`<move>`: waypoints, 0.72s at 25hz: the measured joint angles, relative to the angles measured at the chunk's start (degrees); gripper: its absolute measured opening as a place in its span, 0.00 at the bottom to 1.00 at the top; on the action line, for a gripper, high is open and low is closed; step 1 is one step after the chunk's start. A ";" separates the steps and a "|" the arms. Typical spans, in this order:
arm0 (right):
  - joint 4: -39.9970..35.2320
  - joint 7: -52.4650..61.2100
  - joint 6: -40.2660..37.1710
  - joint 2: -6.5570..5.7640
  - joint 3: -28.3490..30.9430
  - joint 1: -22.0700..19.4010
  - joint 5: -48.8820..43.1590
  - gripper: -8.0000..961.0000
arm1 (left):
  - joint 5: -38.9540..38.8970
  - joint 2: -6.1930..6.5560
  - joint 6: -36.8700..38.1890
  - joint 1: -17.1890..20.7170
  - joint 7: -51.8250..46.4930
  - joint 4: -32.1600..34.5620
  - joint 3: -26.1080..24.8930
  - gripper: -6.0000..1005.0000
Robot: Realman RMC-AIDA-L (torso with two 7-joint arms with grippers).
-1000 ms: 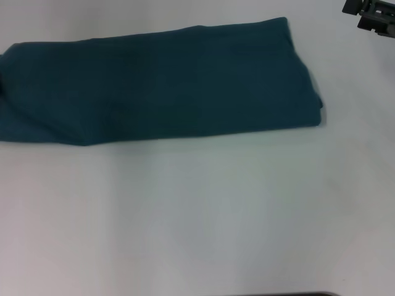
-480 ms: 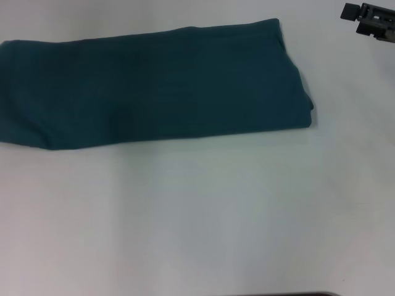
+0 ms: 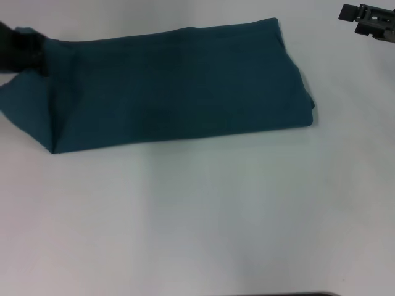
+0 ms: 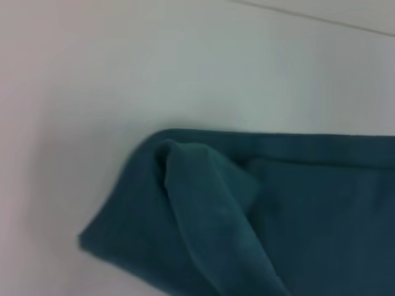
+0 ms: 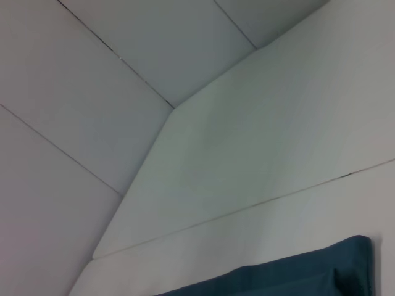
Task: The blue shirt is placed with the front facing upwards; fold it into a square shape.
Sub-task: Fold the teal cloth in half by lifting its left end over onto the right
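The large dark teal-blue cotton shirt (image 3: pixel 179 83) lies on the plain white table (image 3: pixel 203 216) as a long, narrow folded band running left to right across the far half of the surface. Only plain teal fabric faces up; no lettering or neck tag is visible, which suggests the printed front is folded inside. The shirt's right end is a squared, layered edge with several plies stacked, lying flat. Its left end is raised and drawn inward: the cloth forms a slanted flap that tapers to a point at the near-left corner, while the far-left corner rises toward the dark left gripper (image 3: pixel 18 52) at the shirt's upper-left edge.

The left wrist view shows the same end of the shirt (image 4: pixel 203 228) bunched into a rounded, lifted fold with a soft ridge across it, consistent with cloth being pulled up rather than resting. The gripper is holding this corner, its fingers closed and pinching the fabric. The likely purpose is to carry the left end over toward the shirt's right end, shortening the band into a square.

The black right gripper (image 3: pixel 370 18) sits well apart from the shirt, beyond its far-right corner, above the table; its finger state cannot be told. Its wrist view catches only the shirt's far corner (image 5: pixel 296 274) and bare table, suggesting it waits clear of the fold.
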 joint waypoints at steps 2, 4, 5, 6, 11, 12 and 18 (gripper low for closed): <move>0.00 -0.05 0.02 0.03 0.01 -0.08 0.00 0.98 | -0.70 -0.42 0.46 -1.30 0.00 0.08 0.01 0.03; 0.00 -0.06 0.01 0.07 0.01 -0.12 0.00 0.98 | -1.62 -0.74 0.82 -2.43 0.00 0.27 -0.03 0.03; 0.00 -0.07 0.01 0.07 0.01 -0.12 -0.01 0.98 | -2.16 -0.88 0.94 -2.81 0.00 0.43 -0.04 0.03; 0.00 -0.09 0.02 0.07 0.01 -0.12 -0.01 0.98 | -2.66 -1.02 1.00 -3.14 -0.01 0.56 -0.06 0.03; 0.04 -0.18 0.33 0.15 -0.02 -0.06 0.00 0.98 | -5.57 -2.07 1.02 -4.50 -0.03 1.33 -0.19 0.03; 0.06 -0.19 0.38 0.17 -0.03 -0.05 -0.01 0.98 | -6.24 -2.20 0.98 -4.68 -0.03 1.62 -0.19 0.03; 0.09 -0.28 0.43 0.20 -0.08 -0.02 -0.08 0.98 | -11.84 -2.67 -0.64 -5.21 -0.04 4.61 -0.20 0.03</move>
